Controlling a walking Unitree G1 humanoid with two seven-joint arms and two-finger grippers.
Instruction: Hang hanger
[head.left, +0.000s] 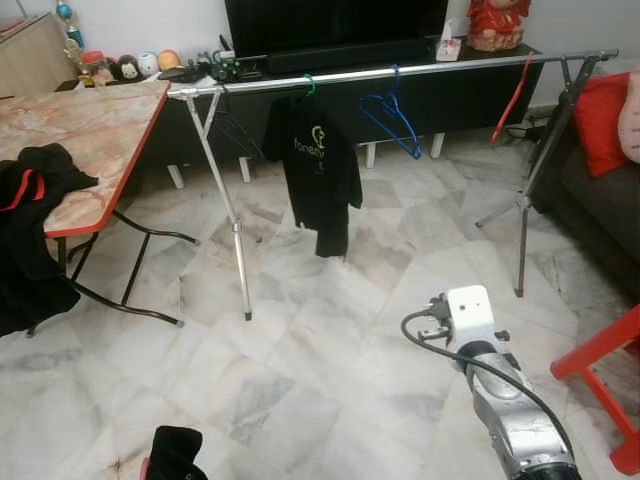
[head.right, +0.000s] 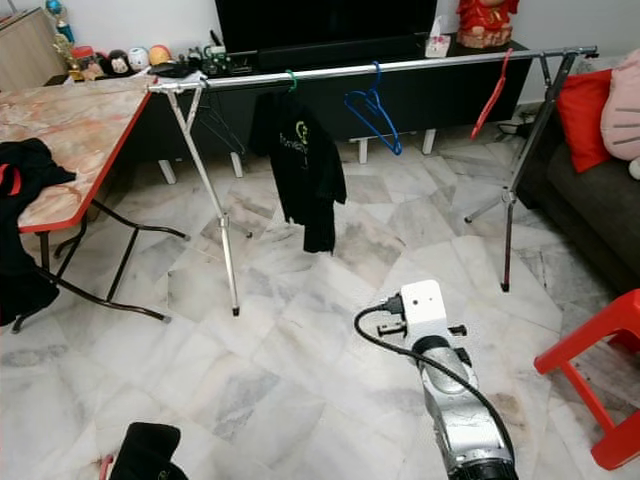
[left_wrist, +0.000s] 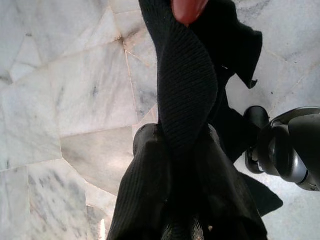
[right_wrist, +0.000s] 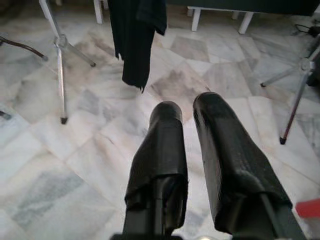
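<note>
A red tip (left_wrist: 188, 7), all we can see of what may be the hanger, pokes from a black knit garment (left_wrist: 185, 100) that is held between the left gripper's fingers. The bundle hangs low above the marble floor (head.left: 300, 380). The gripper's two fingers show on either side of the cloth, closed on it.

The right gripper (right_wrist: 187, 107) hovers over the floor on its silver arm (head.left: 510, 410). Its two black fingers are a narrow gap apart and pinch nothing.

Ahead of this gripper, well apart from it, stands a metal clothes rail (head.left: 400, 72) on tripod legs. On the rail, a black T-shirt (head.left: 320, 170) hangs from a green hook almost straight ahead of the right gripper. A bare blue hanger (head.left: 392, 115) hangs beside the shirt, and a bare red hanger (head.left: 512, 100) hangs further to the gripper's right.

Ahead of the left gripper and to its left, a red-edged folding table (head.left: 90, 130) carries more dark clothing (head.left: 30, 230). A red stool (head.left: 610, 360) stands to the right gripper's right.
</note>
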